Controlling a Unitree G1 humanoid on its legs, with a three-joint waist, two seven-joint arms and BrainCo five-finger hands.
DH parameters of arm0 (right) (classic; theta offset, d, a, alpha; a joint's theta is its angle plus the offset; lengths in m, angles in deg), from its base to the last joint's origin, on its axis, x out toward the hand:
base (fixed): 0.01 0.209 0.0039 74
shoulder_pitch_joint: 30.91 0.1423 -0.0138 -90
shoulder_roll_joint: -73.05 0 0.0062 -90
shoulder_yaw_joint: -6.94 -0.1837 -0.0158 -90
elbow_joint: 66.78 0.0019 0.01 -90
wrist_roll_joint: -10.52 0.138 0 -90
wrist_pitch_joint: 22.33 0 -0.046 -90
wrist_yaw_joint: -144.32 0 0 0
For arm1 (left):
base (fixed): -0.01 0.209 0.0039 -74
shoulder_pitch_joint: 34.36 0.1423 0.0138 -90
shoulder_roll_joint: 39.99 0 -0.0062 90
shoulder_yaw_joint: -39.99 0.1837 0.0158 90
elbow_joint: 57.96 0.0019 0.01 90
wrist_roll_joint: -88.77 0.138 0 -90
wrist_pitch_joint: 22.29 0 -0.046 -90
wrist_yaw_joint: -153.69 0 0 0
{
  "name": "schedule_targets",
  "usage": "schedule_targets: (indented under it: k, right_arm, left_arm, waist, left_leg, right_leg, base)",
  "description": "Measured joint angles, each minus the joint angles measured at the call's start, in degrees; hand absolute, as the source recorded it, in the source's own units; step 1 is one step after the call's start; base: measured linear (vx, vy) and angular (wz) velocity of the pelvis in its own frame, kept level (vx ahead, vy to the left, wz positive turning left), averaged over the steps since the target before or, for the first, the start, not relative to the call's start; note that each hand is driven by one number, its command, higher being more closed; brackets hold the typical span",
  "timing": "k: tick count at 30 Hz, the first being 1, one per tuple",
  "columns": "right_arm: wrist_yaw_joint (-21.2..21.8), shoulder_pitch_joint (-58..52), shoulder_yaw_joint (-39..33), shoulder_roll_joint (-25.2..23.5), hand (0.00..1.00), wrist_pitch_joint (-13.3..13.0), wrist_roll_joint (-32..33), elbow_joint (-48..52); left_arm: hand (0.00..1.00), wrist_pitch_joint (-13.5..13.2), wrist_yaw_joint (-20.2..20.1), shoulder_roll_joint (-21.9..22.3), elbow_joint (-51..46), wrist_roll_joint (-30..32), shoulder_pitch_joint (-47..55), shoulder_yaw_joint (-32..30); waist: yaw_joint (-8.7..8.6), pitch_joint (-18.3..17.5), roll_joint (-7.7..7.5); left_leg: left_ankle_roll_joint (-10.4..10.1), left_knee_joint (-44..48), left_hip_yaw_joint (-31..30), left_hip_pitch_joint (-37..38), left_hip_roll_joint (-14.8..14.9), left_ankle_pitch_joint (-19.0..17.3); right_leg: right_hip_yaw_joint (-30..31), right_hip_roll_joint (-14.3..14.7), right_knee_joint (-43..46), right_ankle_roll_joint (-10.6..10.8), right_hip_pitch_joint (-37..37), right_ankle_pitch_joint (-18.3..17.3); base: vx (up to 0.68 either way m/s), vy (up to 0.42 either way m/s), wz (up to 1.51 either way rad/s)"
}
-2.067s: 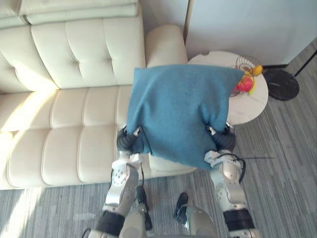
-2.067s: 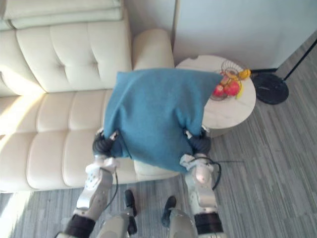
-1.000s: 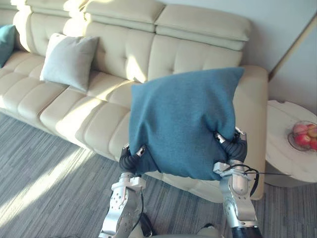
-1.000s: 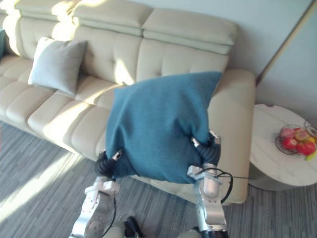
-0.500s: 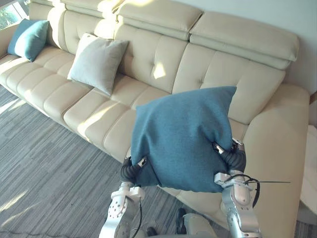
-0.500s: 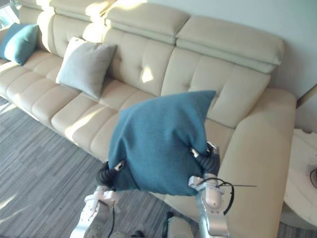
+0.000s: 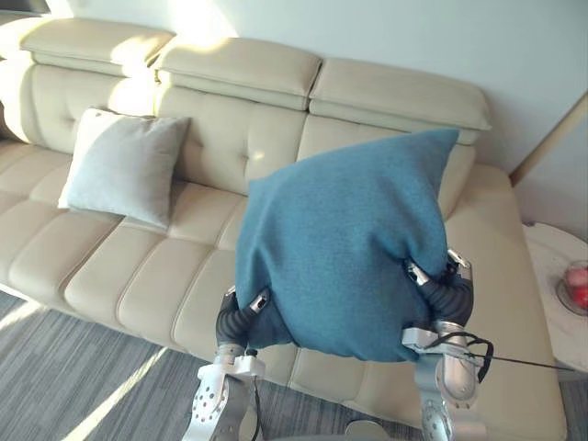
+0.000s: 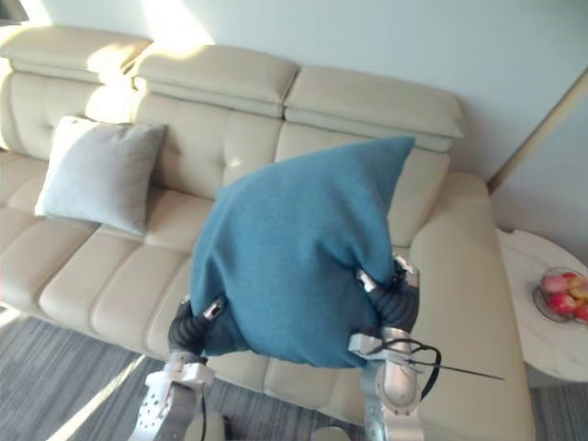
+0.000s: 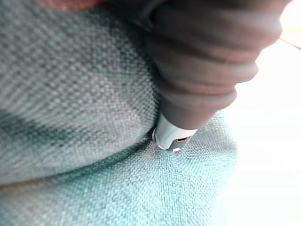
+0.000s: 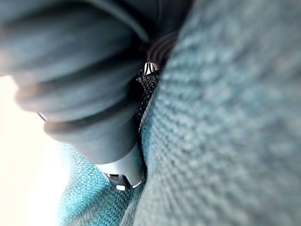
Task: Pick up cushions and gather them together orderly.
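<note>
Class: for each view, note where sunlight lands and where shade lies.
Left eye view: sunlight hits the wall and the top of the sofa at upper left, and stripes the floor; the blue cushion is darkest at its lower left corner. Right eye view: the same sunlit patch. Both wrist views: the background past the cushion is washed out bright.

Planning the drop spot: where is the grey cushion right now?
In the left eye view the grey cushion leans against the backrest of the cream sofa, on the robot's left, apart from the blue cushion held up in front.
</note>
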Motion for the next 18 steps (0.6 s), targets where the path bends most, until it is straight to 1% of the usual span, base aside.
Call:
schedule_targets:
  k: [2, 3, 6, 9, 11, 13, 15, 18]
  right_arm:
    - [0.02, -0.07, -0.07, -0.05, 1.00, 0.02, -0.04, -0.37]
    - [0.03, -0.01, -0.18, -0.06, 1.00, 0.01, -0.04, -1.63]
    - [0.03, 0.14, -0.59, -0.09, 1.00, -0.01, -0.03, -4.96]
    - [0.03, 2.75, -0.60, 0.20, 1.00, 0.00, -0.01, -10.04]
    - [0.03, 4.49, -0.57, 0.63, 1.00, 0.22, 0.02, -12.97]
    - [0.03, 5.63, -0.37, 1.15, 1.00, 0.77, 0.02, -15.07]
    - [0.04, 7.01, -0.29, 1.74, 1.00, 1.19, 0.00, -16.65]
    - [0.04, 8.76, -0.09, 3.33, 1.00, 1.22, -0.03, -19.06]
  left_arm:
    - [1.00, 0.09, 0.00, -0.25, 0.01, 0.00, 0.03, 0.02]
    - [1.00, 0.08, 0.00, -0.39, 0.01, 0.01, 0.10, 0.02]
    - [1.00, 0.09, 0.00, -0.80, 0.18, 0.05, 0.22, 0.02]
    - [1.00, 0.09, 0.01, -1.61, 1.21, 0.11, 0.22, -0.38]
    - [1.00, 0.11, 0.01, -1.54, 1.20, 0.22, 0.14, -1.11]
    - [1.00, 0.14, 0.05, -1.35, 1.34, 1.20, 0.11, -1.91]
    - [1.00, 0.14, 0.05, -1.30, 2.06, 2.03, -0.64, -2.43]
    - [1.00, 0.16, 0.13, -1.29, 4.00, 3.08, -3.83, -2.92]
  waist:
    - [-0.22, -0.20, -0.31]
    - [-0.25, -0.29, -0.40]
    - [-0.36, -1.28, -0.57]
    - [-0.31, -1.77, 0.18]
    - [-0.45, -1.77, 0.34]
    - [-0.42, -1.71, 0.47]
    - [-0.54, -1.42, 0.94]
    - [-0.61, -0.82, 1.72]
  left_leg:
    - [0.18, -1.33, 1.54, 0.70, -0.46, -0.10]
    - [0.22, -2.29, 2.69, 1.50, -0.49, -0.10]
    - [0.12, -3.11, 5.78, 1.56, -0.07, -0.37]
    - [-0.47, -3.08, 8.77, 0.85, 0.74, -1.28]
    - [-0.16, -2.92, 9.48, 0.14, 0.89, -1.23]
    - [-0.07, -2.60, 9.49, -0.53, 1.14, -1.20]
    - [-0.06, -2.96, 9.16, -0.92, 1.11, -1.20]
    - [0.40, -3.03, 7.52, -2.27, 0.69, -0.74]
  right_leg:
    - [1.04, -0.51, -1.61, 0.48, -0.43, 1.11]
    - [1.91, -0.54, -2.70, 0.17, -0.56, 1.88]
    - [4.52, -0.40, -4.86, 1.23, -2.56, 2.62]
    - [8.69, 0.89, -5.87, 0.70, -5.86, 4.20]
    - [10.36, 1.42, -7.24, 0.54, -7.17, 6.31]
    - [9.91, 1.75, -9.00, 1.36, -8.21, 9.40]
    - [8.61, 1.60, -10.34, 1.22, -8.41, 10.96]
    - [5.51, 1.08, -10.63, 1.06, -8.53, 11.62]
  base:
    - [-0.04, 0.130, -0.59]
    - [-0.07, 0.049, -0.62]
    - [-0.08, -0.007, -0.67]
    - [-0.07, -0.018, -0.82]
    - [-0.02, -0.001, -0.69]
    - [0.00, -0.003, -0.52]
    - [-0.01, -0.011, -0.22]
    - [-0.04, -0.016, 0.23]
